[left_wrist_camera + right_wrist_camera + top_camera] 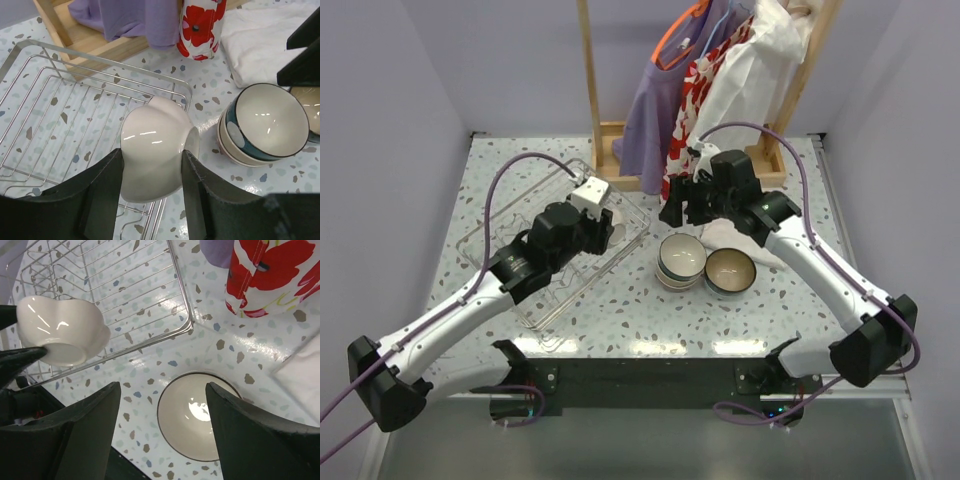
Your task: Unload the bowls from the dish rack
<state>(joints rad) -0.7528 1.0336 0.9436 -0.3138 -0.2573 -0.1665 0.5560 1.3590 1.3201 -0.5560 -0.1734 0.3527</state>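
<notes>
Over the dish rack, left hand pinching white bowl, right hand spread

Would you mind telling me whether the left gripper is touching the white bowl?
Touching: in the left wrist view, the left gripper presses both fingers against the sides of the white bowl.

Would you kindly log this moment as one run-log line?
left gripper: shut on white bowl, above dish rack | right gripper: open, above unloaded bowl
</notes>
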